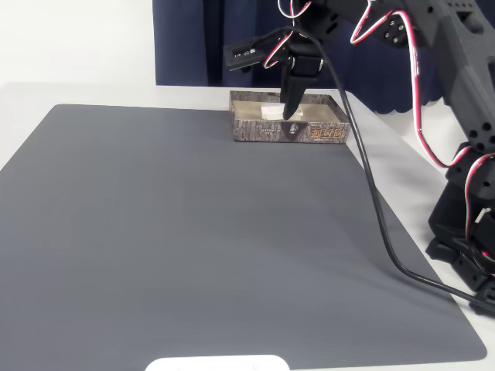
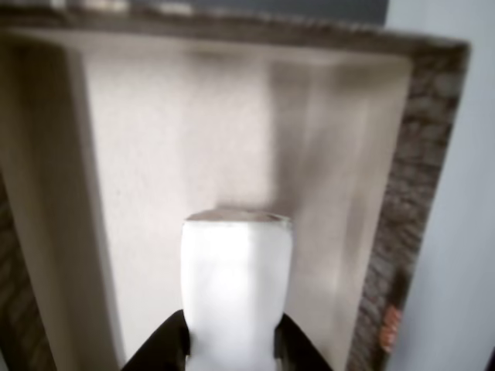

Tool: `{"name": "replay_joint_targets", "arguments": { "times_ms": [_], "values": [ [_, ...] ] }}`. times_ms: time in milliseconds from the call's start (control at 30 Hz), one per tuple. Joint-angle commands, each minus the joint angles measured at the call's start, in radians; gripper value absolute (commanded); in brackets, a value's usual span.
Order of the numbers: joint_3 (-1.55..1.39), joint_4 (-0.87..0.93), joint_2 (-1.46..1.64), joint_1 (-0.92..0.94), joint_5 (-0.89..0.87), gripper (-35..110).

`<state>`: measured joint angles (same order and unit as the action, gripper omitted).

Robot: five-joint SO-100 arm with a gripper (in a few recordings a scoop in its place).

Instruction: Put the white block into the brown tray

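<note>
Brown tray [image 1: 288, 131] — far edge of mat [image 1: 193, 232] | white block [image 1: 272, 111] — inside tray, under gripper [image 1: 292, 114]

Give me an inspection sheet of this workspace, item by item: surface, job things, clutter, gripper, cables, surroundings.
Surface: grey mat on a white table.
Job's things: white block held over the cream floor of the brown tray, inside its walls; whether it touches the floor cannot be told.
Clutter: white object at the mat's near edge.
Gripper: gripper shut on the block's sides.
Cables: black cable trails across the mat; red-and-white wires on the arm.
Surroundings: dark blue curtain behind.
</note>
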<state>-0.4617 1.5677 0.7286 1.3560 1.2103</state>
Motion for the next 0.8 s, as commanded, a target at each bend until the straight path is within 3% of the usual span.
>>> {"name": "replay_joint_targets", "arguments": {
  "times_ms": [0, 500, 633, 767],
  "values": [
    [0.04, -0.009, 0.009, -0.009, -0.031, 1],
    [0.037, -0.071, -0.035, -0.021, -0.063, 31],
    [0.046, -0.071, -0.031, -0.025, -0.225, 50],
    [0.051, -0.074, -0.031, -0.028, -0.225, 50]
  ]
}}
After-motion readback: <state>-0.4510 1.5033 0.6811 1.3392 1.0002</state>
